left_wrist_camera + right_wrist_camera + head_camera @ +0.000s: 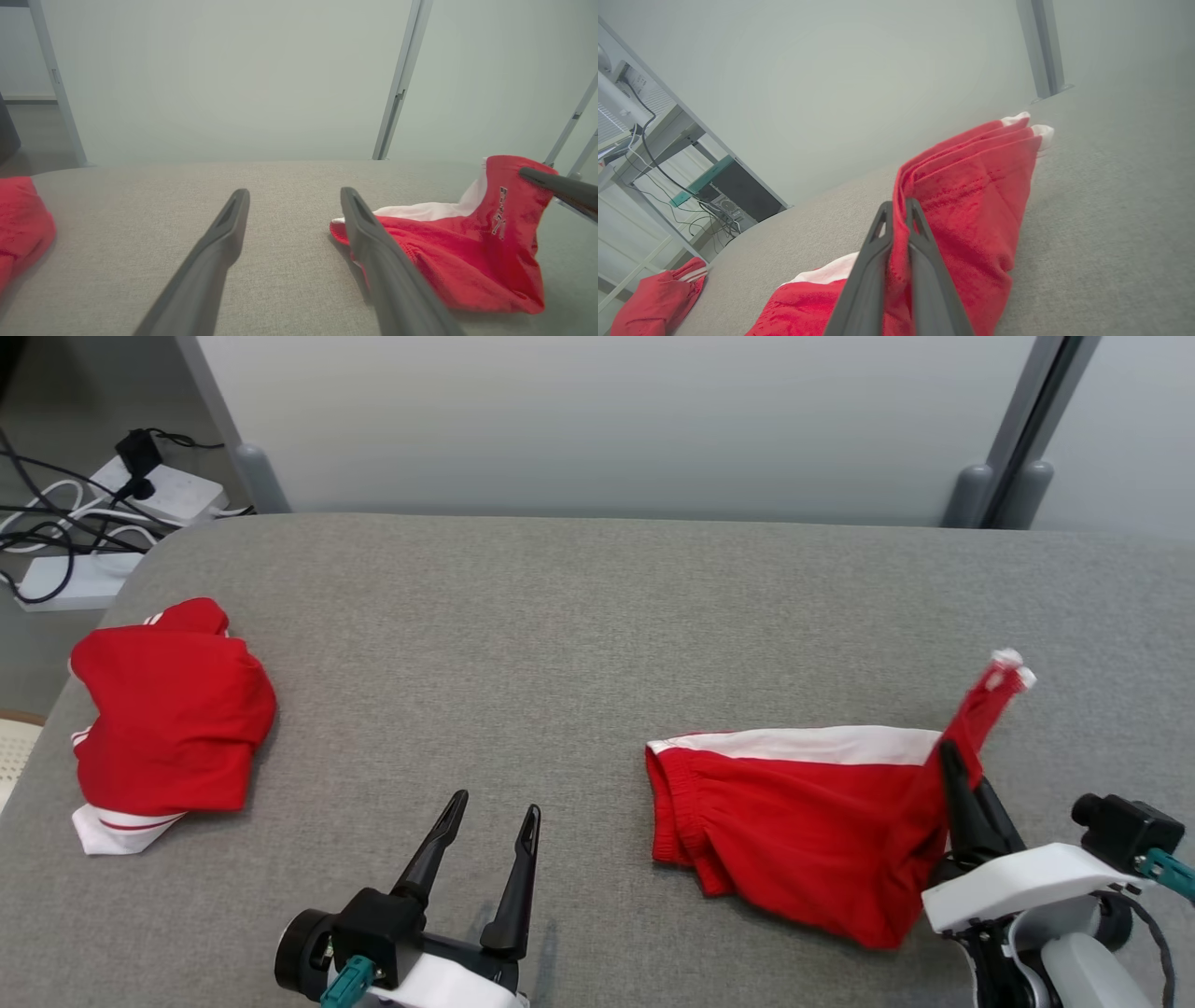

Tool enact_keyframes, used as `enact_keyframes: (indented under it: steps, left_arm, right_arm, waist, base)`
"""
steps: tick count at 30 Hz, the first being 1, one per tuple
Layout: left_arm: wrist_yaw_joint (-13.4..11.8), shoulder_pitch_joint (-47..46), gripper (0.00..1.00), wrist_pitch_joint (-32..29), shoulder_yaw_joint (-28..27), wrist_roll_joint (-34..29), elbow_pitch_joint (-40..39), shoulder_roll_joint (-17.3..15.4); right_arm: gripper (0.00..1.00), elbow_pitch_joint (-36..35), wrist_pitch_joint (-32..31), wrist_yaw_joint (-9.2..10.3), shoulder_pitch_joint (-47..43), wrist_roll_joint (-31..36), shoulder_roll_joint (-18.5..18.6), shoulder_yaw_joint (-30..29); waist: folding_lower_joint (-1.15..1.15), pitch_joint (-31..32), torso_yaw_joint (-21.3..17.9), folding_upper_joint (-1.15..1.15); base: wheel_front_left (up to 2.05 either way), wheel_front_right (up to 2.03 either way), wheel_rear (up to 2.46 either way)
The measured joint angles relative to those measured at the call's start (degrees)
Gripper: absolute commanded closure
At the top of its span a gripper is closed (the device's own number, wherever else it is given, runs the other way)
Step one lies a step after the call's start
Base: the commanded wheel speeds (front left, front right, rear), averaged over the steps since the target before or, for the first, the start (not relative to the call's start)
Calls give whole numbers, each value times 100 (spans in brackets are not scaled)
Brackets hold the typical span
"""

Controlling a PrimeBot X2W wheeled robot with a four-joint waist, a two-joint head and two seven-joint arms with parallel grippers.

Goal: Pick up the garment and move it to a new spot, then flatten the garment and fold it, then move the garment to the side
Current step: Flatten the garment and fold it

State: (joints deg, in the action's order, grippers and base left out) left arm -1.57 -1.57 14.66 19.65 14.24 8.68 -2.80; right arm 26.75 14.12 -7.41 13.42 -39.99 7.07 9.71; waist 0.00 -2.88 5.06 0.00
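Near edge, L side: left gripper (496, 803) hovers over grey table (579, 635), jaws spread wide, holding nothing. Near R: right gripper (954, 761) is clenched on a bunched corner of the red garment (784, 812), which lies R of centre with that corner raised. Risk: the thin pinch may slip on lift, and a single-point carry would likely crumple the fabric. Far L: crumpled red bundle (173, 728), well apart.

red garments (794, 831) (168, 719): 2 | hands (496, 803) (950, 751): 2 | power strips (168, 493) (70, 581): 2
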Motion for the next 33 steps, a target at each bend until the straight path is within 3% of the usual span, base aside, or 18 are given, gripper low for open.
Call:
enact_keyframes:
  steps: [13,22,23,24,33]
  left_arm:
    - [0,-1,0,0,37,51,16,0]
    - [-3,0,0,0,85,194,27,0]
    - [-3,0,0,0,86,196,27,0]
    - [-7,0,0,0,88,200,27,0]
    - [-52,4,0,0,83,201,64,0]
  right_arm:
    - [100,-528,-535,0,29,-93,-246,834]
    - [100,-303,-888,0,31,-82,-328,1459]
    - [94,-259,-943,0,29,-82,-331,1515]
    - [2,-223,-988,0,27,-86,-334,1558]
    - [0,-428,-1260,0,-72,-688,-352,2147]
  waist:
    - [0,56,514,0]
    - [0,29,782,0]
    - [0,21,789,0]
    - [0,17,792,0]
    - [0,133,705,0]
  base:
    - [0,0,0]
    - [0,0,0]
    - [0,0,0]
    - [0,0,0]
    - [0,0,0]
